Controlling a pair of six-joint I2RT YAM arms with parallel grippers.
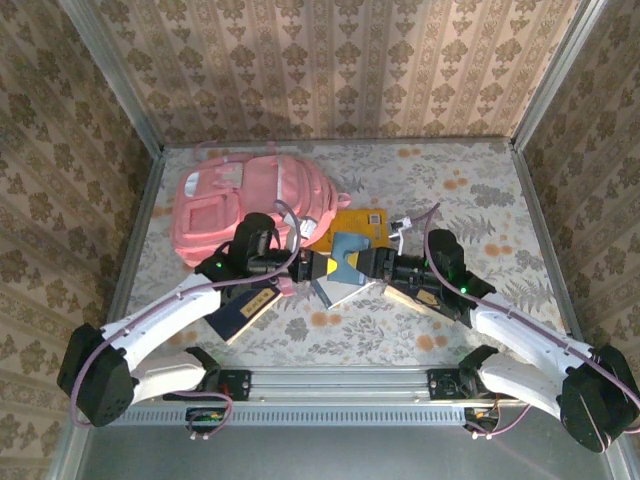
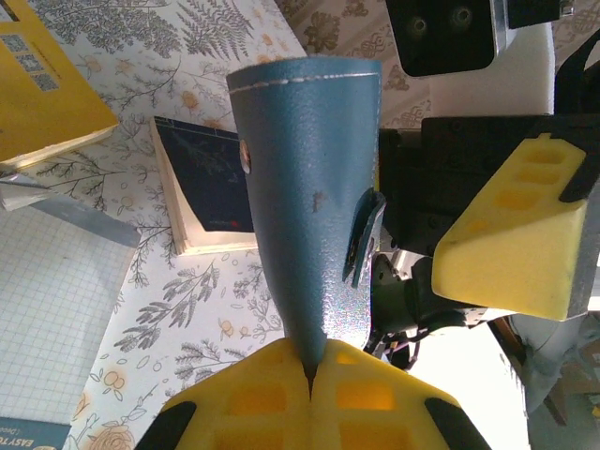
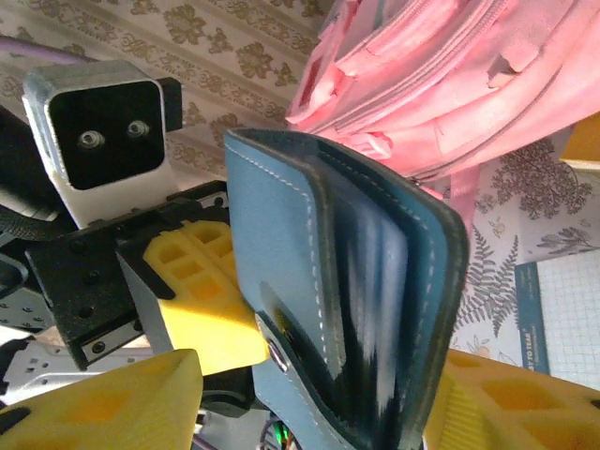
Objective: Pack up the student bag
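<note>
Two-sided reach at mid-table. Pinched shut on the narrow end of a blue leather case (image 2: 309, 206) with the left gripper (image 2: 314, 366), raised above the floral table (image 1: 480, 200). Straddled from the other side by the right gripper (image 3: 309, 394), jaws apart, with a gap at one finger. Toward the far left corner, lying flat just beyond the case: the student bag (image 1: 250, 200). Near the front edge, under the left arm: a navy book (image 1: 245, 310).

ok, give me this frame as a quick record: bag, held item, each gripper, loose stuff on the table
bag: pink student bag, lying far left on the table
held item: blue case, between the two arms
left gripper: shut on the blue case's edge
right gripper: open, fingers either side of the case
loose: yellow book, navy book
</note>
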